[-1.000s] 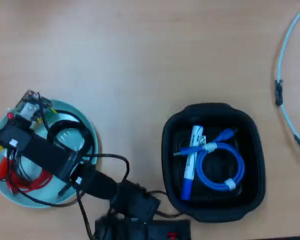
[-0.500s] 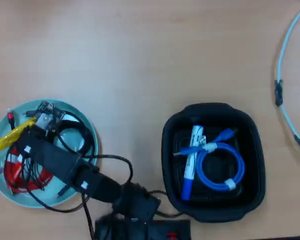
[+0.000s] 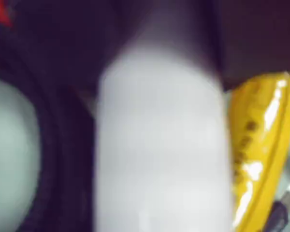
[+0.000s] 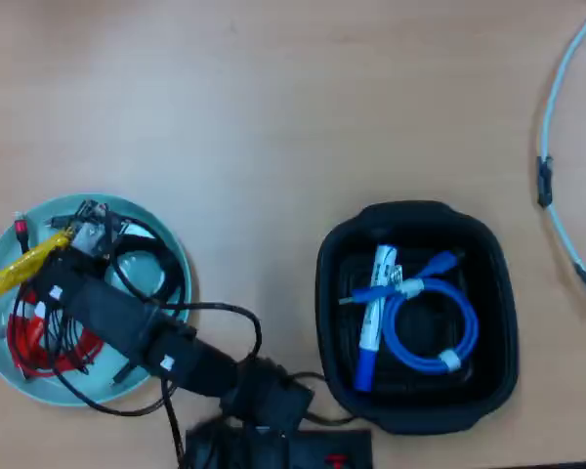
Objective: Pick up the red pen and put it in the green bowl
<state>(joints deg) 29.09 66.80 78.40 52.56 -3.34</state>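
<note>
The red pen's white barrel (image 3: 162, 145) runs vertically through the wrist view; jaws' state unclear.

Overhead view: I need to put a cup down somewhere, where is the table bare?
Bare table fills the whole upper half, plus the strip between green bowl and black tray. Crowded: both containers, and the arm's base at the bottom edge.

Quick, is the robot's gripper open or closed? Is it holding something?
Gripper: cannot be told. It hangs over the green bowl, but the arm hides its jaws. The wrist view shows a blurry white barrel close up.
</note>
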